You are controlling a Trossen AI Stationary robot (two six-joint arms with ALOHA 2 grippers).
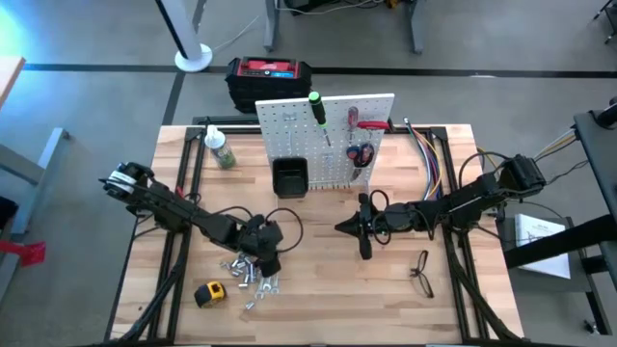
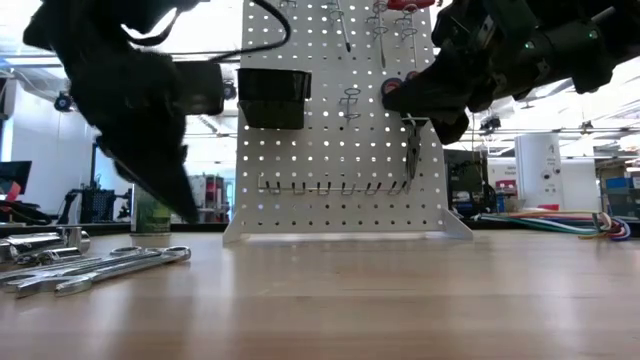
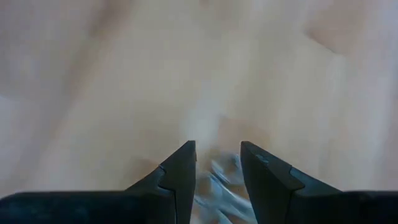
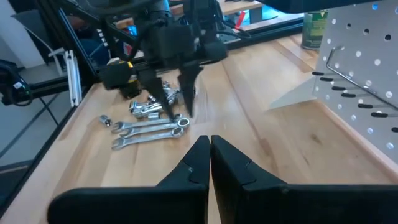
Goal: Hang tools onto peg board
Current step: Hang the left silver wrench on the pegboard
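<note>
Several silver wrenches [image 1: 249, 272] lie flat on the table at the near left, beside a yellow tape measure [image 1: 210, 293]. My left gripper [image 4: 177, 115] hangs open just above the wrenches, fingers slanting down, with nothing between them. My right gripper [image 4: 210, 149] is shut and empty, held over the table's middle [image 1: 342, 228], in front of the peg board [image 1: 328, 135]. A green-handled screwdriver [image 1: 316, 108], a red-handled screwdriver [image 1: 355, 118] and scissors [image 1: 360, 154] hang on the board. Black-framed glasses [image 1: 421, 273] lie on the table at the near right.
A black bin [image 1: 289, 176] is fixed to the board's front. A green-labelled bottle [image 1: 220, 149] stands left of the board, and a red-and-black box [image 1: 270, 75] sits behind it. Coloured cables [image 1: 431, 159] run along the table's right side. Bare wood lies between the two grippers.
</note>
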